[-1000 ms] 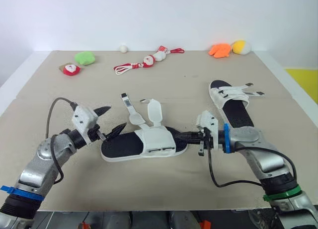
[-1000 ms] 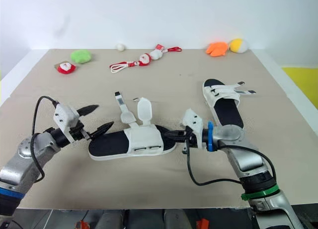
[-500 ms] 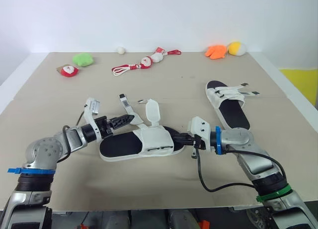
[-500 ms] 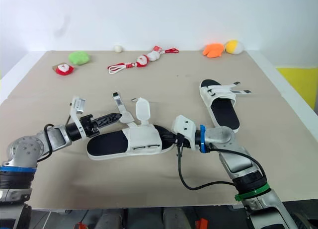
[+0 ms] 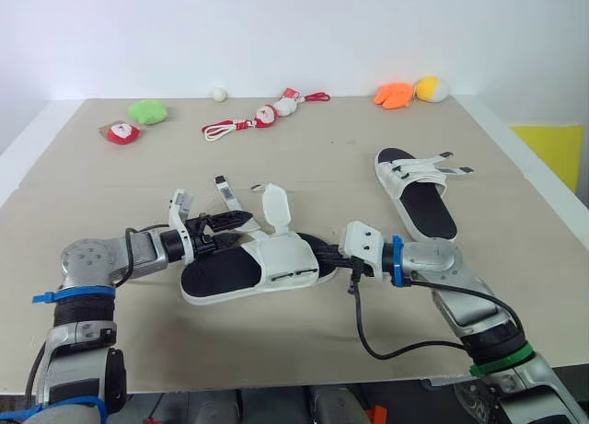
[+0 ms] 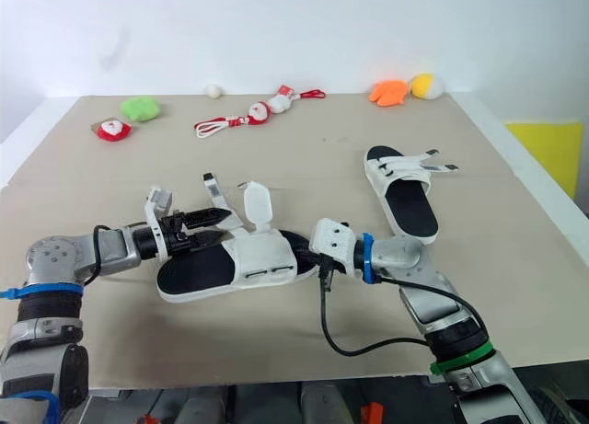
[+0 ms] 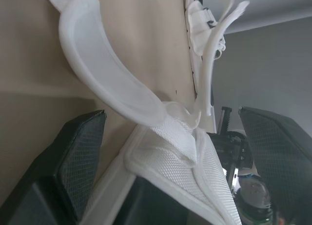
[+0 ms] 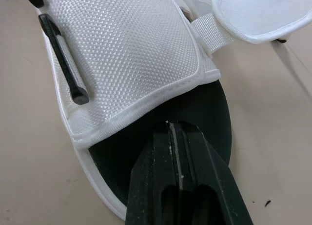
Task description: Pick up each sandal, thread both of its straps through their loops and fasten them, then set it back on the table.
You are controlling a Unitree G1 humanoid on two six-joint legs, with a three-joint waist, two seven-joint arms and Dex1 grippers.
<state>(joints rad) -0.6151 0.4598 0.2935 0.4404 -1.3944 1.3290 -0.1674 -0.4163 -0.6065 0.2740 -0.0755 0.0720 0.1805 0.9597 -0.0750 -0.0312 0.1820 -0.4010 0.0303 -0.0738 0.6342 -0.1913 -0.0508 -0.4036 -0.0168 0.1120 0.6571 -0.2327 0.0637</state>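
Observation:
The near sandal (image 5: 293, 257), a white upper on a black footbed, lies on its sole mid-table. Its wide strap (image 5: 276, 206) and narrow strap (image 5: 225, 192) stand up unfastened. My left gripper (image 5: 232, 232) is open at the base of those straps; the left wrist view has the wide strap (image 7: 112, 83) between the two fingers (image 7: 78, 156). My right gripper (image 5: 328, 256) is shut, its tips resting on the black footbed (image 8: 209, 112) just right of the white upper (image 8: 126, 54). The second sandal (image 5: 414, 203) lies at the back right with its straps (image 5: 444, 168) loose.
Small toys line the far edge of the table (image 5: 322, 341): a green plush (image 5: 147, 111), a red and white one (image 5: 121, 131), a santa figure on a red cord (image 5: 262, 118), a white ball (image 5: 218, 94), an orange plush (image 5: 394, 95) and a yellow one (image 5: 428, 88).
My left gripper has swung right, from beyond the sandal's left end to the strap bases, still open. The right gripper has pushed a little further onto the footbed. The camera has shifted.

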